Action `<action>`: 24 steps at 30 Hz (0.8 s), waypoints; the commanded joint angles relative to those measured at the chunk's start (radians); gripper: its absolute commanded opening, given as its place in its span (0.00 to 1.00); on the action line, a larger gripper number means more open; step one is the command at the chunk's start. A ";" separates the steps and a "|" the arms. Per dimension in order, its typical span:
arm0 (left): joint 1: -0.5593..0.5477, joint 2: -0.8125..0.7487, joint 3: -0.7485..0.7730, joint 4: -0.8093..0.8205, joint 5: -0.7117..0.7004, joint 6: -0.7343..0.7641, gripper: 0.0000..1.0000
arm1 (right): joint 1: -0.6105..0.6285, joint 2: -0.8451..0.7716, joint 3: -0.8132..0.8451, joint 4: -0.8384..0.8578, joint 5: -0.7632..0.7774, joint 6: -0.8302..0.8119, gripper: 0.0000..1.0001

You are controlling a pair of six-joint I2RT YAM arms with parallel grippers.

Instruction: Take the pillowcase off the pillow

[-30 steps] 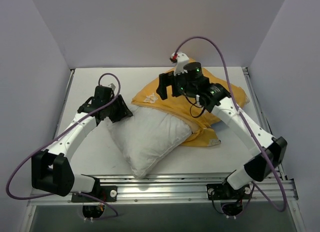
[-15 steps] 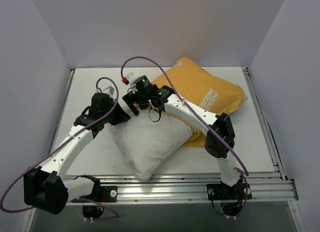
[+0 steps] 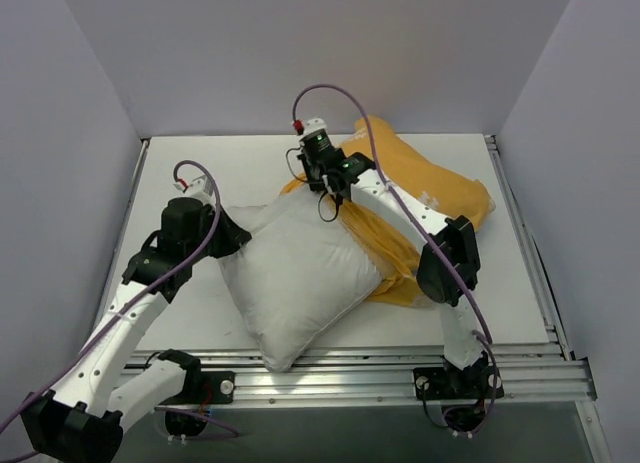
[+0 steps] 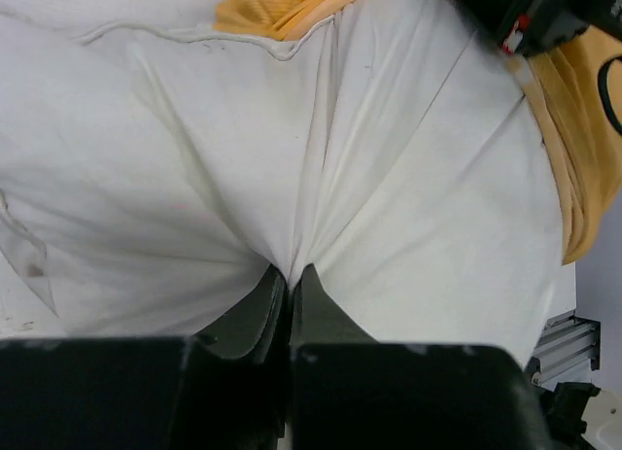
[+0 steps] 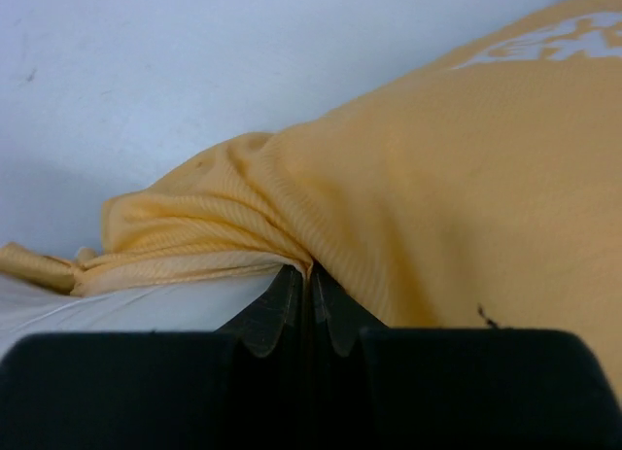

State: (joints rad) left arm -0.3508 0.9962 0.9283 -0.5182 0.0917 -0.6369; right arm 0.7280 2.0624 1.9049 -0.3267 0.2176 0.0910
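The white pillow (image 3: 300,278) lies at centre, its far-right end under the orange pillowcase (image 3: 430,183). The wrist views show the left gripper (image 4: 290,275) clenched on pillow fabric and the right gripper (image 5: 309,275) pinching pillowcase cloth. The right gripper has swung rightward since half a second ago.

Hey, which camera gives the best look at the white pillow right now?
The top external view: it shows nearly the whole pillow, one edge under the orange pillowcase. The left wrist view shows mostly creased white fabric pinched in the left gripper; the right wrist view shows just a white sliver under the pillowcase.
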 commanded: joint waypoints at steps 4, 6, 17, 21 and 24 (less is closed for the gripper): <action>0.018 -0.250 0.084 -0.374 -0.176 0.063 0.02 | -0.439 -0.064 0.083 -0.124 0.333 0.130 0.00; 0.019 -0.313 0.125 -0.445 -0.213 0.057 0.02 | -0.533 -0.064 0.129 -0.129 0.328 0.165 0.00; 0.021 -0.354 0.225 -0.568 -0.353 0.057 0.02 | -0.644 -0.068 0.188 -0.072 0.047 0.185 0.00; 0.021 -0.295 0.175 -0.425 -0.316 0.051 0.02 | -0.555 -0.099 0.146 -0.006 -0.185 0.142 0.00; 0.021 -0.220 0.167 -0.306 -0.250 0.042 0.02 | -0.480 -0.123 0.140 0.000 -0.316 0.144 0.17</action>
State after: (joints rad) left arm -0.3336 0.6979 1.1034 -0.9463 -0.1795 -0.6083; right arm 0.1749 2.0346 2.0441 -0.4419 -0.0185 0.2794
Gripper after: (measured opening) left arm 0.030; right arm 0.136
